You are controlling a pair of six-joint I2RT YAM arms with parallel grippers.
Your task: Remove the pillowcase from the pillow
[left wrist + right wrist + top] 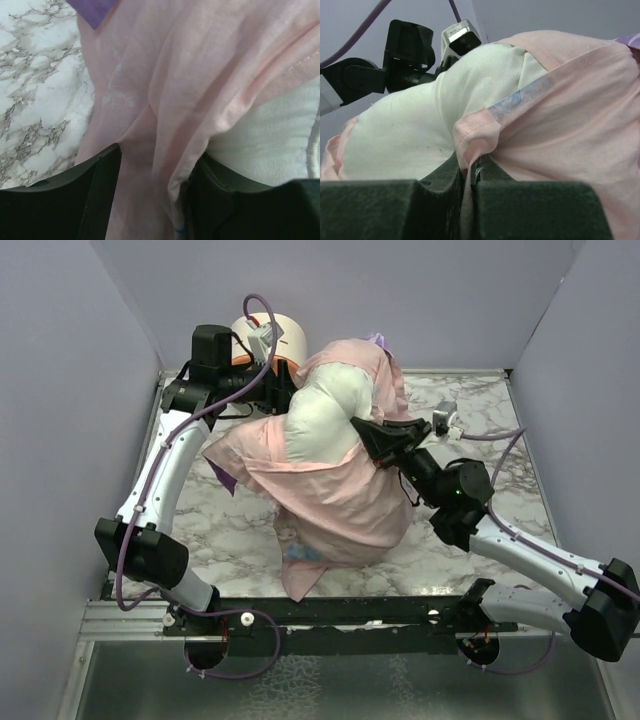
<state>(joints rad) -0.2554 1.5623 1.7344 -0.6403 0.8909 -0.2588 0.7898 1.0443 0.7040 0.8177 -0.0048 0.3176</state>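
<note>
The off-white pillow (320, 415) bulges out of the pillowcase (345, 500), which is mostly turned pale pink side out and held up above mid-table. A printed bit shows at its near end (300, 552). My right gripper (362, 430) is shut on a pinch of the pillowcase hem (475, 132) beside the bare pillow (405, 135). My left gripper (283, 392) is at the pillow's far left side. In the left wrist view its jaws (155, 167) stand partly closed, with a thick fold of pillowcase (150, 100) between them and the pillow (270, 135) by the right finger.
A cream-and-orange round drawer unit (290, 335) stands at the back behind the left gripper. Marble tabletop (240, 530) shows on both sides of the pillowcase. Grey walls close in the left, back and right. A purple corner of fabric (92, 10) hangs above the marble.
</note>
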